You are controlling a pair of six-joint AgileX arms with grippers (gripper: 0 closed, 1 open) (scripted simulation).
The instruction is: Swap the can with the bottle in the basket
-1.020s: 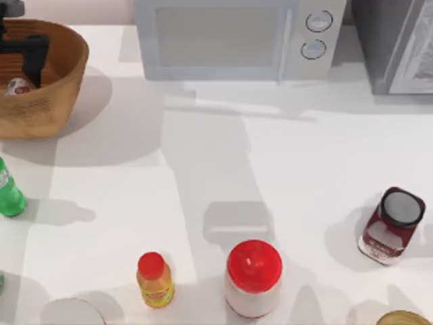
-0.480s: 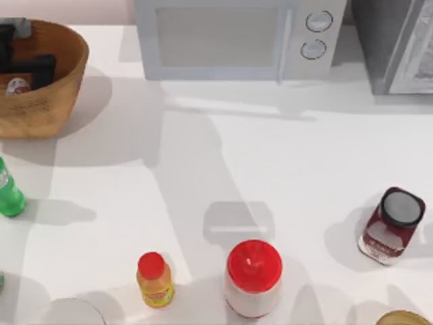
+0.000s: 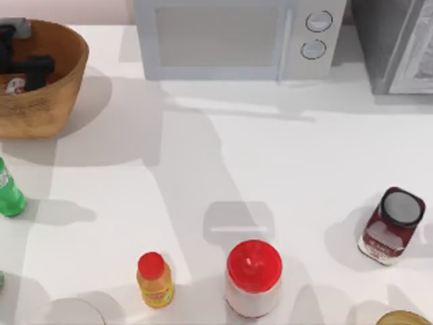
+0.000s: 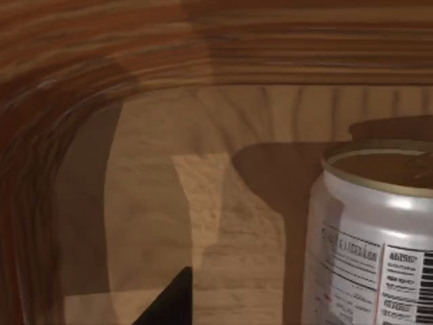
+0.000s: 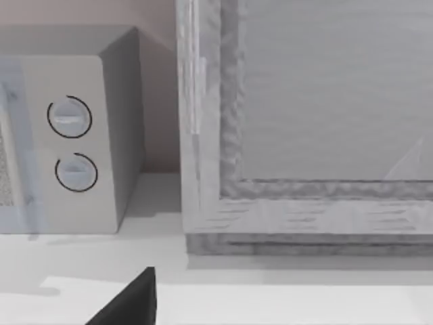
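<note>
Left gripper (image 3: 17,64), state not discernible, now shifted deeper into basket (image 3: 64,81) at desk's far-left corner beside can (image 3: 13,84); bottle (image 3: 8,193) untouched outside, swap hardly begun.

The basket (image 3: 47,101) sits at the far left corner of the surface (image 3: 284,162), and the left gripper (image 3: 20,64) hangs inside it, with the can (image 3: 15,85) in the basket just nearer than the fingers. The bottle (image 3: 8,193) stands outside, well nearer than the fingers, at the left edge. The microwave (image 3: 237,37) lies to their right along the back. Several other containers (image 3: 254,277) stand at the near edge.
</note>
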